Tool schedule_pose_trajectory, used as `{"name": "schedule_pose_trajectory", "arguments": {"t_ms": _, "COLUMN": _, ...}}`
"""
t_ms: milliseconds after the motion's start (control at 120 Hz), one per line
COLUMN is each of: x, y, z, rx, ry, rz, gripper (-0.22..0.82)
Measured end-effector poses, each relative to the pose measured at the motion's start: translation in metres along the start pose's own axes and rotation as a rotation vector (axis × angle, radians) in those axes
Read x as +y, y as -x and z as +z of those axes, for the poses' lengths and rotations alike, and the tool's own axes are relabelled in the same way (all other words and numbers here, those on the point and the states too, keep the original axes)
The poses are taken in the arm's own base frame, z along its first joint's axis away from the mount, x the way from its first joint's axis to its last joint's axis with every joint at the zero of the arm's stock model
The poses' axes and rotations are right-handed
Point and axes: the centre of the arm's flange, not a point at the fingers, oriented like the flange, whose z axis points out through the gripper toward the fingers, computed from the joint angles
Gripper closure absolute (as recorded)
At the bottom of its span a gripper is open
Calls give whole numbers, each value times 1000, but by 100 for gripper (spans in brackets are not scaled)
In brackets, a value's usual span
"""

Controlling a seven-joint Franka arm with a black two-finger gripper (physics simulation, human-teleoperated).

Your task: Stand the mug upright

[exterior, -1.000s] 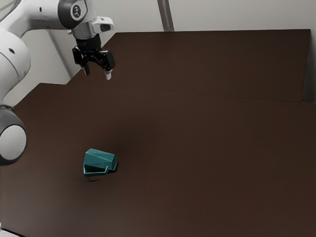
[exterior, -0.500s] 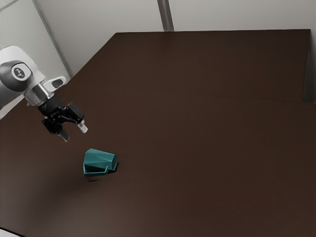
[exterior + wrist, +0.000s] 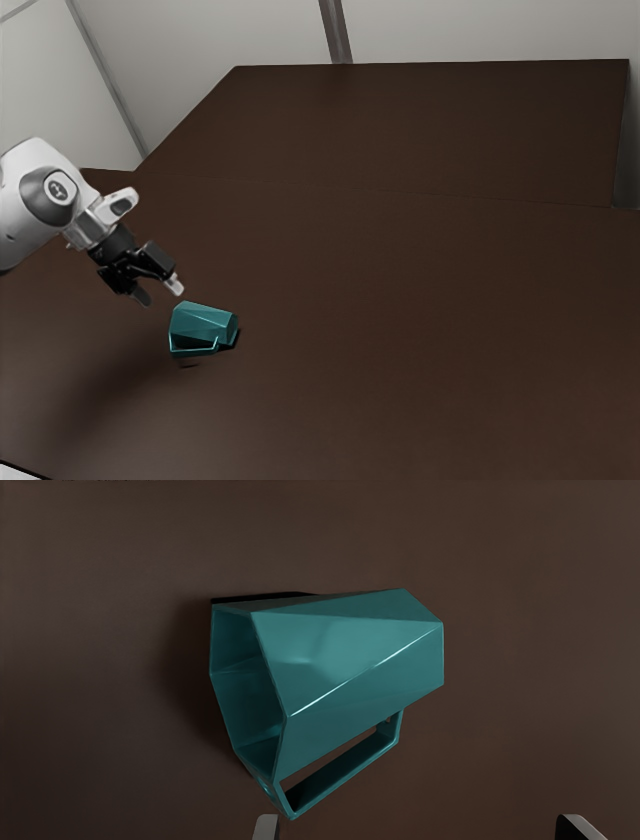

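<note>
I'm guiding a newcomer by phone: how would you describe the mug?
On the dark brown table, toward the exterior view's left, lies a mug on its side. Its teal facets and angular handle set it apart from the black gripper.

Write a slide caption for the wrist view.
A teal faceted mug lies on its side on a brown table, near the open end effector.

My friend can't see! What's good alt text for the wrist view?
A teal, many-sided mug lies on its side on a brown table, its open mouth and handle showing. The claw is open, its fingertips wide apart.
</note>
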Motion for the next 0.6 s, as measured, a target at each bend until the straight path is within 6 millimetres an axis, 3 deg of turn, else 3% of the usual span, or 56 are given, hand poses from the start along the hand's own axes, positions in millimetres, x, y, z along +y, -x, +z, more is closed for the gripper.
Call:
{"name": "schedule_pose_trajectory", "arguments": {"t_ms": 200, "x": -24, "y": 1, "z": 17, "rx": -2, "ry": -22, "rz": 39, "gripper": 0}}
{"name": "schedule_pose_trajectory", "arguments": {"t_ms": 600, "x": -47, "y": -10, "z": 38, "rx": 41, "ry": -37, "rz": 113, "gripper": 0}}
